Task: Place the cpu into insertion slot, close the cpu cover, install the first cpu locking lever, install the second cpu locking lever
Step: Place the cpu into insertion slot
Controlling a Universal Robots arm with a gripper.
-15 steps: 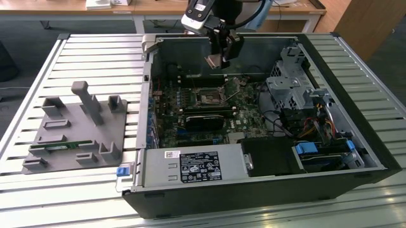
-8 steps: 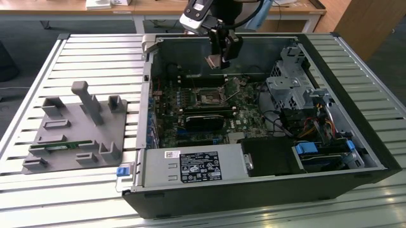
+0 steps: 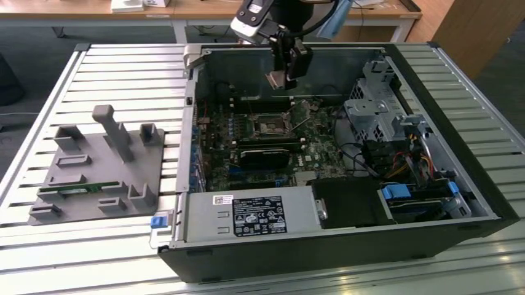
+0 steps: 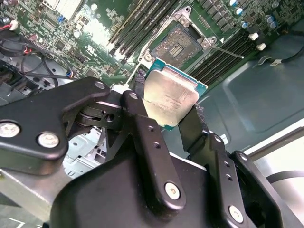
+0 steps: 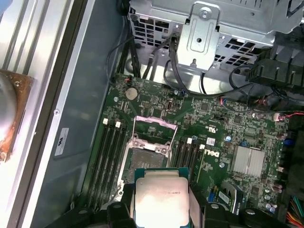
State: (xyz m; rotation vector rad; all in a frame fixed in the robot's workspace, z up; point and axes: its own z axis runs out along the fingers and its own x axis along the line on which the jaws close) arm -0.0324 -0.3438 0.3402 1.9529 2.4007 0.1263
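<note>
My gripper [image 3: 283,77] hangs inside the open computer case, shut on the cpu [image 3: 276,80]. In both wrist views the cpu [image 4: 171,95] [image 5: 161,192] shows its silver-grey top, pinched at two opposite edges by the black fingers [image 4: 142,118]. The insertion slot [image 3: 270,125] [image 4: 178,43] [image 5: 144,159] lies on the green motherboard below the chip, dark and uncovered. The cpu cover [image 5: 154,127] stands swung up at the slot's far side. A thin locking lever [image 4: 228,51] juts out beside the slot. The chip is well above the board, not touching it.
Black memory slots [image 5: 109,152] flank the socket on both sides. A metal drive cage [image 3: 373,110] and cable bundles [image 3: 410,160] fill the case toward the exterior view's right. A grey fixture block [image 3: 98,166] sits on the slatted table at the exterior view's left.
</note>
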